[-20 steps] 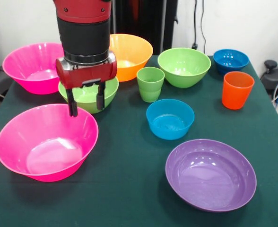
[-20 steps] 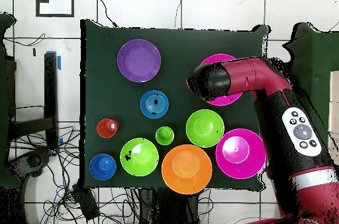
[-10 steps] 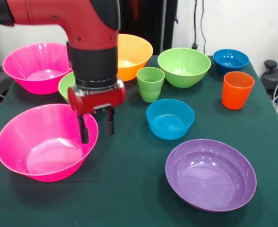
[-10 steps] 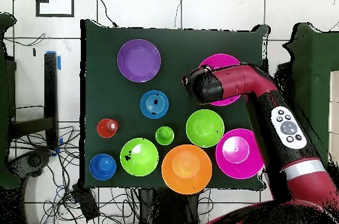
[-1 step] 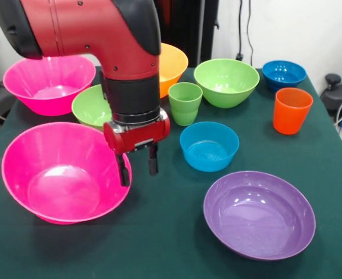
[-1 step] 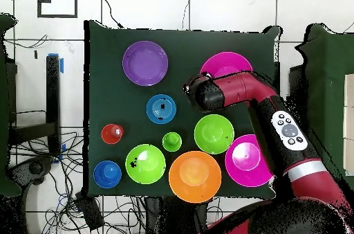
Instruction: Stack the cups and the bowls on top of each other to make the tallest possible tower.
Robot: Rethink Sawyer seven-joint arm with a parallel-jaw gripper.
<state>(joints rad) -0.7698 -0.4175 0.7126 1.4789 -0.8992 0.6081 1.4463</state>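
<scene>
Front view: the claw hangs straight down from the arm, fingers spread and straddling the near pink bowl at its 3 o'clock rim, one finger inside, one outside. The bowl looks tipped, its rim side raised, likely nudged by the inner finger. It reads as a rim grasp in the making, not yet closed. The green cup sits at the claw's 1 o'clock, the orange cup far off at 3 o'clock, both upright and untouched. Nothing is stacked yet.

Overhead view: the arm sweeps in from 5 o'clock, elbow bent, wrist over the pink bowl. Several of the other bowls sit crowded together on the desk, yet each with room for a top-down grab.
</scene>
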